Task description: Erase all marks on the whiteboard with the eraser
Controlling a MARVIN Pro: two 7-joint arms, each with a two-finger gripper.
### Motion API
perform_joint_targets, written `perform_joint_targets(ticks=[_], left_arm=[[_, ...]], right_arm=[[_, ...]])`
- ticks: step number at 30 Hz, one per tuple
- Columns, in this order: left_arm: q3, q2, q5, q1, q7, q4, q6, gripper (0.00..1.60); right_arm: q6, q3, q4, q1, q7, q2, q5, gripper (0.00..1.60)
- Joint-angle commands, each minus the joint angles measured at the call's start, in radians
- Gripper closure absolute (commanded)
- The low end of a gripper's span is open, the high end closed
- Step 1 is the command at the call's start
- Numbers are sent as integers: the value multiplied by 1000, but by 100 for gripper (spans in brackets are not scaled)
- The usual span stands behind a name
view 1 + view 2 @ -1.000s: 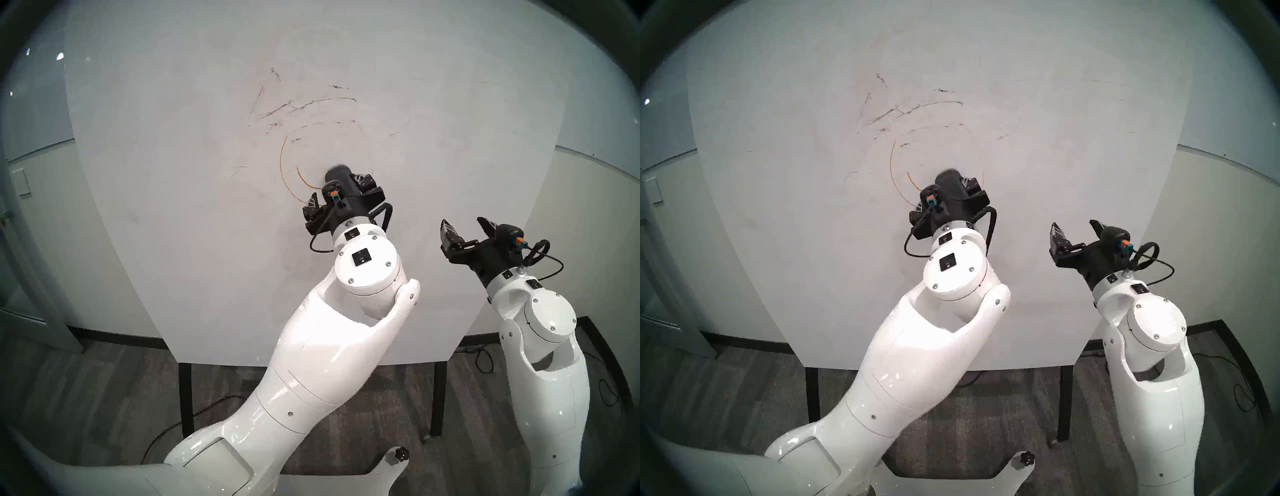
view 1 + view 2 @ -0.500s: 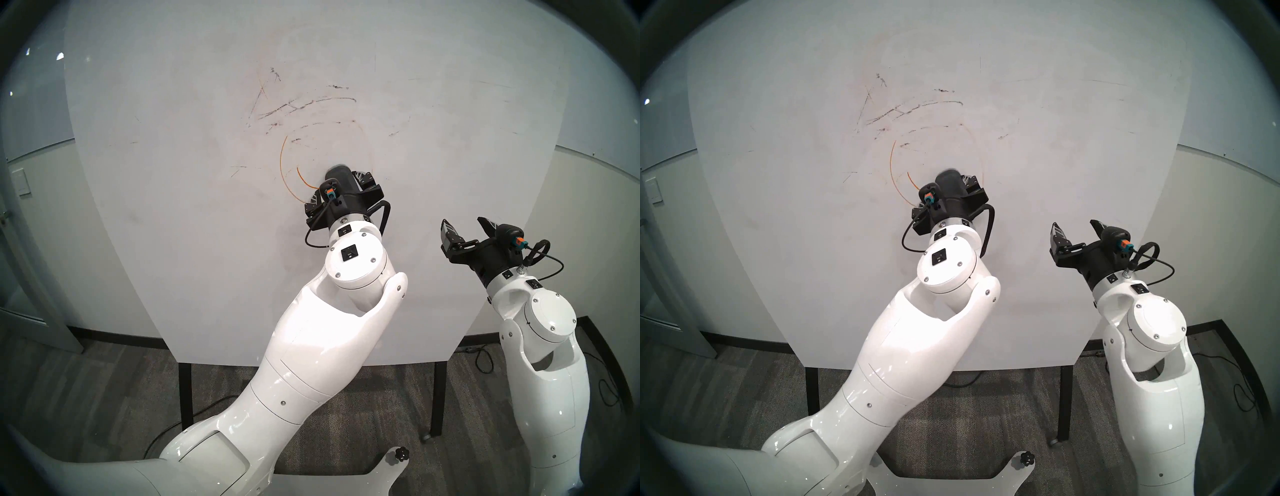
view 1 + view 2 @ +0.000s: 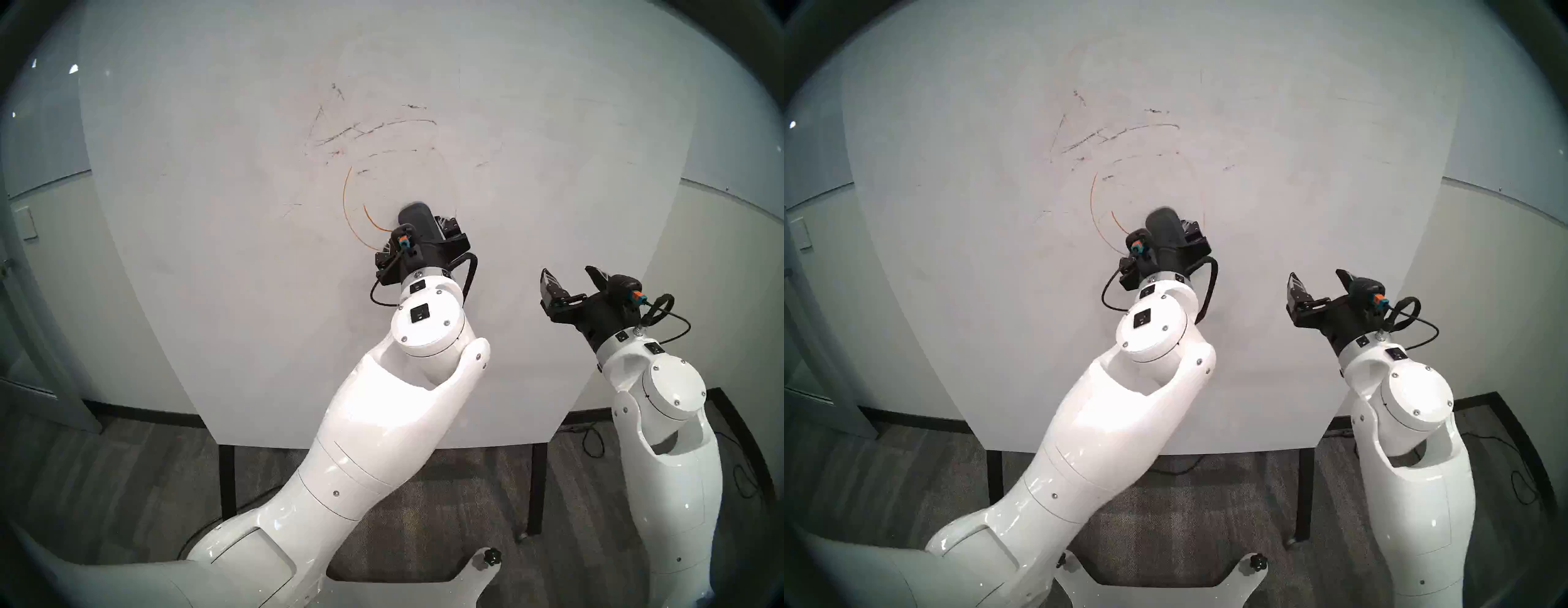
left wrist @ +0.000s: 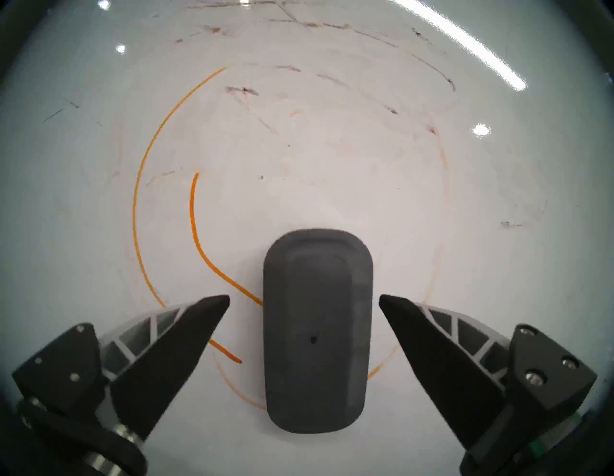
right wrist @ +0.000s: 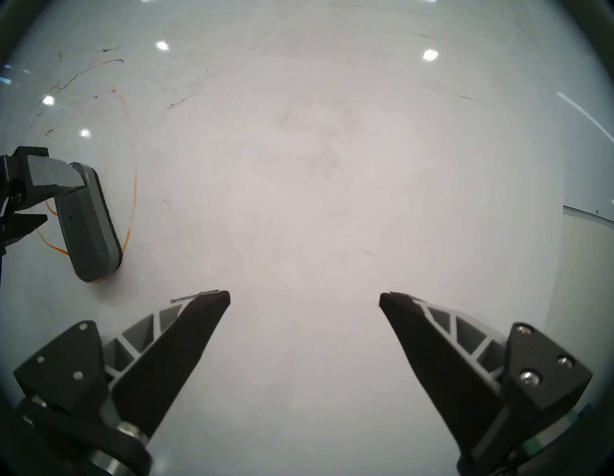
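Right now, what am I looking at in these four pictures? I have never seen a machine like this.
It is a robot with two white arms, each ending in a black two-fingered gripper. The two wide pictures come from cameras on its head, facing a whiteboard. The two close ones come from a camera on each wrist, with that gripper's fingers in the bottom corners. The board bears orange curved lines and scratchy dark streaks. A dark grey eraser lies flat against the board between the open fingers of the left gripper, with a gap on each side, so it is not pinched. The right gripper is open and empty.
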Motion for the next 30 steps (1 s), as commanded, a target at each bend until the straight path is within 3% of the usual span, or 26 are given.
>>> perform_joint_targets(ticks=[1,17,30], left_arm=[[1,-10,6,-28,-4,6,2,0],[-29,-16,8,-84,-29,100,-4,0],[-9,-21,19,-64,-25,83,-4,0]], right_arm=[[-10,-3,-23,7,0,-1,-2,0],[-10,-3,-23,7,-1,0,-2,0],[-10,-3,-23,7,-1,0,-2,0]])
